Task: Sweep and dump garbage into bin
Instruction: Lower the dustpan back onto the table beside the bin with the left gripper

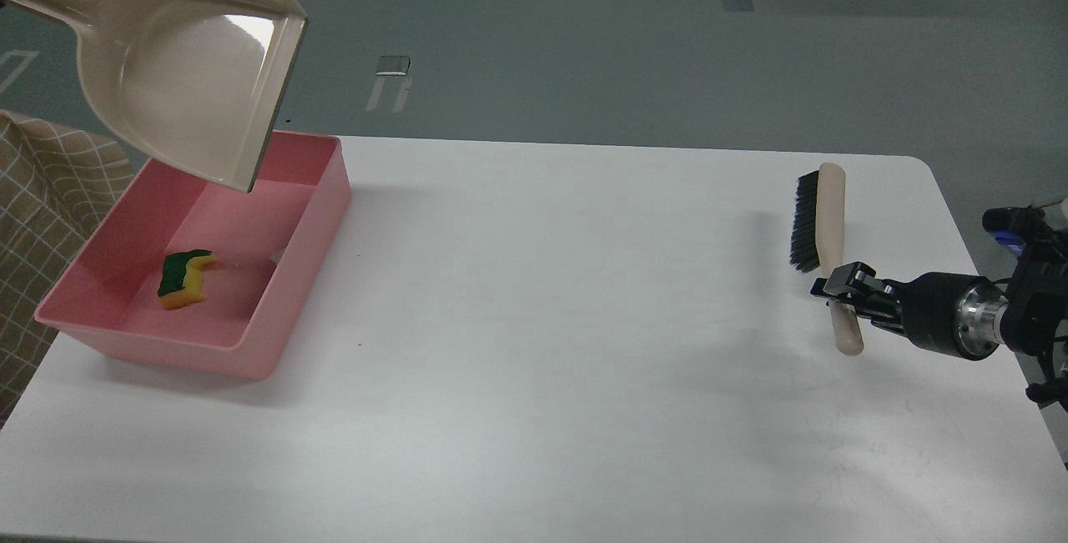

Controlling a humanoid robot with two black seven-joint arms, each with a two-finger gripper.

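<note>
The pink bin (313, 218) stands at the table's left edge. The yellow sponge with green backing (185, 279) lies on its floor. A small pale sliver (279, 256) shows against the bin's right inner wall; I cannot tell if it is the bread-like wedge. The beige dustpan (196, 67) hangs tilted above the bin's far end, lip down, and looks empty. Its handle runs off the top left edge, and only the tip of my left gripper shows there, on the handle. My right gripper (844, 291) is shut on the handle of a black-bristled brush (822, 218) at the table's right side.
The white table (567, 343) has rounded corners and its right edge lies close to my right arm. A checked beige cloth (42, 218) sits left of the bin. Grey floor lies beyond the table.
</note>
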